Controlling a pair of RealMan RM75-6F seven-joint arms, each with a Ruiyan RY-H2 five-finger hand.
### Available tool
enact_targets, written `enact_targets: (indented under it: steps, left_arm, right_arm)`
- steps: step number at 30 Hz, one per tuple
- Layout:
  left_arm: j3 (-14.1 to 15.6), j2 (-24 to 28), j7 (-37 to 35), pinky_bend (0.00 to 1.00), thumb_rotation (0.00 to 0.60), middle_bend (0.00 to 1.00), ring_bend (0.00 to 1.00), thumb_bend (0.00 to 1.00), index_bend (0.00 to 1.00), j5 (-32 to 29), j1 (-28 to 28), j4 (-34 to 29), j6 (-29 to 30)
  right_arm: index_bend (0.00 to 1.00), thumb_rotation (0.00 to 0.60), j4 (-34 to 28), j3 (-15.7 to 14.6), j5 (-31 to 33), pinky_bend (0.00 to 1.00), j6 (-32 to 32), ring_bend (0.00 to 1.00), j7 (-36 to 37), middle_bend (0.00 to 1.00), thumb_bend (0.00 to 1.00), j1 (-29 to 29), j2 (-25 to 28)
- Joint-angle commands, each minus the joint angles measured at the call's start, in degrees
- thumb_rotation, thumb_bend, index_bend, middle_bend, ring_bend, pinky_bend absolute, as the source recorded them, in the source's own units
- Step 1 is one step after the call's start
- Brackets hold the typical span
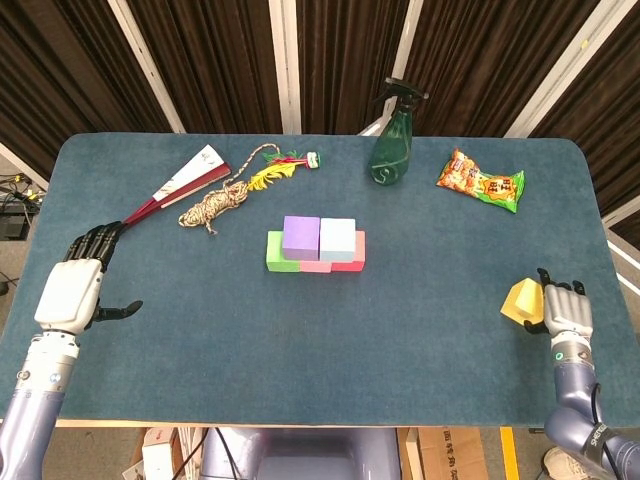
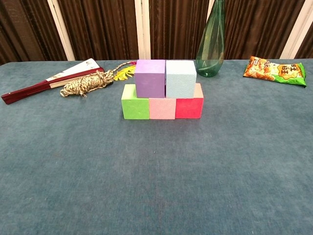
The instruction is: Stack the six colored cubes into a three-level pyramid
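Yellow cube (image 1: 521, 299) tilted, touching right hand (image 1: 564, 309) fingers.

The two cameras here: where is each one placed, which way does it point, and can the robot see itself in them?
Head view: high up, looking steeply down on the whole table; shows the left hand empty, fingers apart, and the right hand against the tilted yellow cube.
Chest view: at chest height, above the table, looking forward and down at the cube stack; no arm or hand shows.
Shared: the stack, fan, rope bundle, spray bottle and snack bag.
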Motion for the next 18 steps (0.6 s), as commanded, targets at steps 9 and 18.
enact_targets:
  steps: [9, 18]
  left_arm:
    - [-0.5, 0.4, -0.4, 0.08, 0.600, 0.04, 0.05, 0.17, 0.00, 0.1, 0.4, -0.1, -0.3]
    - [-0.7, 1.0, -1.0, 0.08, 0.600, 0.04, 0.05, 0.17, 0.00, 0.0, 0.5, -0.5, -1.0]
  right_arm:
    - [0.20, 0.600, -7.2, 3.4, -7.3, 0.22, 5.4, 0.44, 6.9, 0.53, 0.29, -1.7, 2.5]
    - [0.19, 0.600, -23.4, 10.9, -11.6, 0.22, 7.1, 0.44, 12.7, 0.53, 0.29, -0.9, 12.2]
